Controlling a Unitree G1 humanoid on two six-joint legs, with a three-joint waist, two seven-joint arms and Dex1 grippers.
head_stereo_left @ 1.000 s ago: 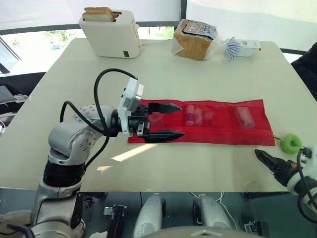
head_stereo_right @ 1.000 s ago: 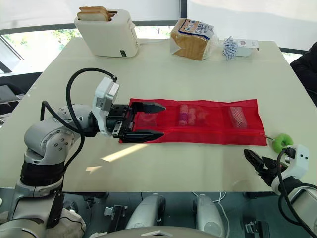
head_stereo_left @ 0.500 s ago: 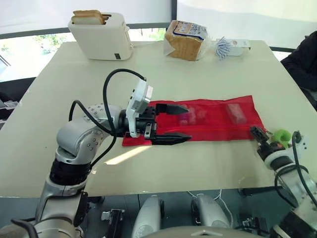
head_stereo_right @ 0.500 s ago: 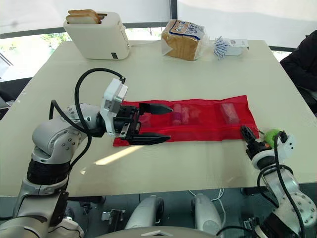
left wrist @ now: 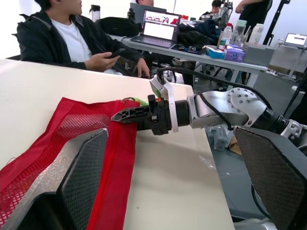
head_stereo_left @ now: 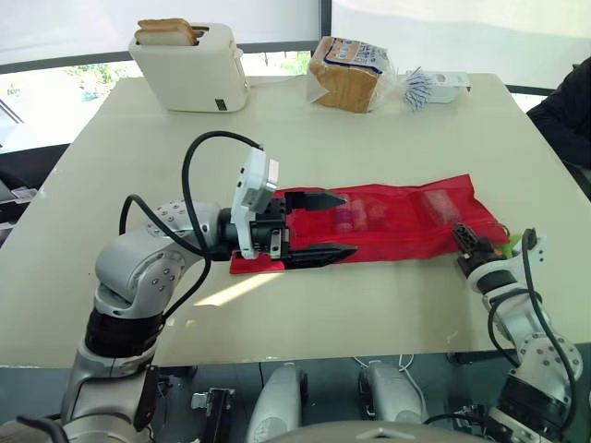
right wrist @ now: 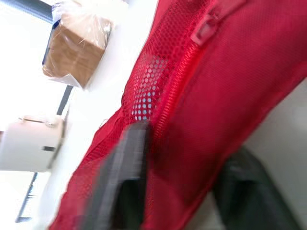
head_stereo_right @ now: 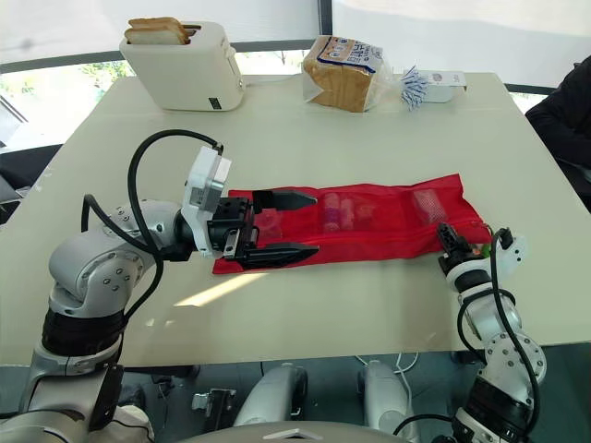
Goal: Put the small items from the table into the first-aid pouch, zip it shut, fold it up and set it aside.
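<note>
1. Pouch position: the long red mesh first-aid pouch [head_stereo_left: 397,221] lies flat on the beige counter [head_stereo_left: 305,138], running left to right near the front edge. Its right end is wrinkled and slightly raised.
2. Contents: small pink-and-white items [head_stereo_left: 358,215] show through the mesh near the middle, and another pale item [head_stereo_left: 438,205] sits toward the right end.
3. Left tool [head_stereo_left: 348,223]: it is spread wide over the left part of the pouch. One black finger [head_stereo_left: 314,199] reaches over the mesh and the other lies along the pouch's front edge. Nothing is clamped between them.
4. Right tool [head_stereo_left: 462,236]: it sits at the right end of the pouch, against the red mesh. It is closing on the fabric.
5. Zip pull: a small green round pull [head_stereo_left: 513,244] lies just beside the right tool.
6. Far edge of the counter:
   - a white toaster [head_stereo_left: 199,69] with two bread slices [head_stereo_left: 168,32] in its slots, at the left;
   - a bagged loaf of sliced bread [head_stereo_left: 349,72], near the centre;
   - the gathered blue-and-white striped end of the bread bag, touching a white box [head_stereo_left: 452,85].
7. Surroundings: the left wrist view shows a seated person in a black jacket [left wrist: 72,40] beyond the counter, with an open laptop [left wrist: 160,29] on a desk behind.
</note>
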